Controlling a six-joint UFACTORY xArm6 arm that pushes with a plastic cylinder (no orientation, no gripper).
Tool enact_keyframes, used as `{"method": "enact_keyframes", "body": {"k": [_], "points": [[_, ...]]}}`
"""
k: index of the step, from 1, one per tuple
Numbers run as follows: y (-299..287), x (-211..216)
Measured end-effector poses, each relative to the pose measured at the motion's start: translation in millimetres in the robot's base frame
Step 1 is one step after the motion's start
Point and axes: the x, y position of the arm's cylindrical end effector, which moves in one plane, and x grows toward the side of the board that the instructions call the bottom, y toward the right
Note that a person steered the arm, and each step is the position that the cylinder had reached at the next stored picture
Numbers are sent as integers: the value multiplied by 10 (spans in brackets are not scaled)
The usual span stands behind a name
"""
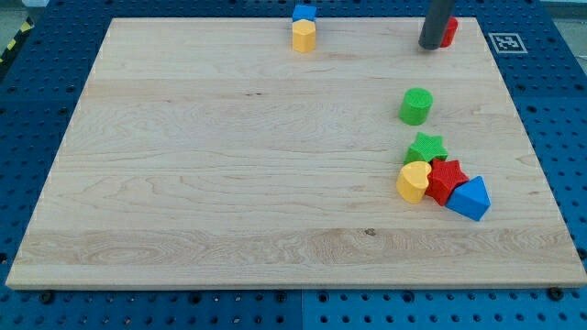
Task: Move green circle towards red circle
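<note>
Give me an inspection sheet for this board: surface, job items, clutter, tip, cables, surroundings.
Surface: wooden board, flat, on a blue pegboard.
Job's things: green circle stands alone at the view's right; red block at the top right edge, partly hidden by the rod, shape unclear.
Clutter: blue block and yellow block touching at the top edge; green star, yellow heart, red star and blue triangle bunched at lower right.
Grippers: none; my tip sits beside the red block, above the green circle, apart from it.
Cables: nothing seen.
Surroundings: marker tag at top right.
</note>
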Motion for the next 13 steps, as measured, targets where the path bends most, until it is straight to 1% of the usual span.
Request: {"method": "enact_keyframes", "body": {"k": [1, 2, 3, 4, 6, 7, 11, 13], "points": [[-277, 481], [-824, 841], [-1139, 1374], [-659, 1578], [-278, 1578], [-62, 1473], [-171, 952], [-172, 612]]}}
